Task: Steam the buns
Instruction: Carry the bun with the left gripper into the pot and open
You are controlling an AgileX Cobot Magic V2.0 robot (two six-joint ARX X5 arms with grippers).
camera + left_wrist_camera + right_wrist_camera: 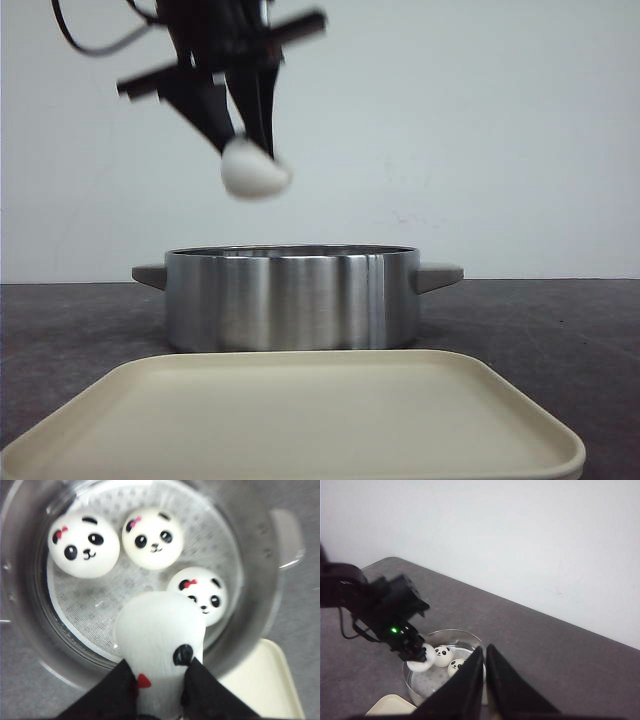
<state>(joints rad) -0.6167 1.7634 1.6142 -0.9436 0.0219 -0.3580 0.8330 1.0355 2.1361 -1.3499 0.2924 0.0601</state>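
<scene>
My left gripper (250, 145) hangs above the steel pot (290, 298), shut on a white panda bun (253, 168). In the left wrist view the black fingers (120, 690) squeeze that bun (162, 635) from both sides, over the pot's near rim. Three more buns (84, 545) (152, 537) (202, 592) lie face up on the perforated white liner inside the pot (260, 580). My right gripper (485, 650) is shut and holds nothing, high and off to the side of the pot (470, 637). From there the held bun (421, 659) shows under the left arm.
A cream square tray (300, 420) lies in front of the pot, close to the camera, with nothing on it. The pot has two grey side handles (438, 275). The table is dark grey, with a white wall behind.
</scene>
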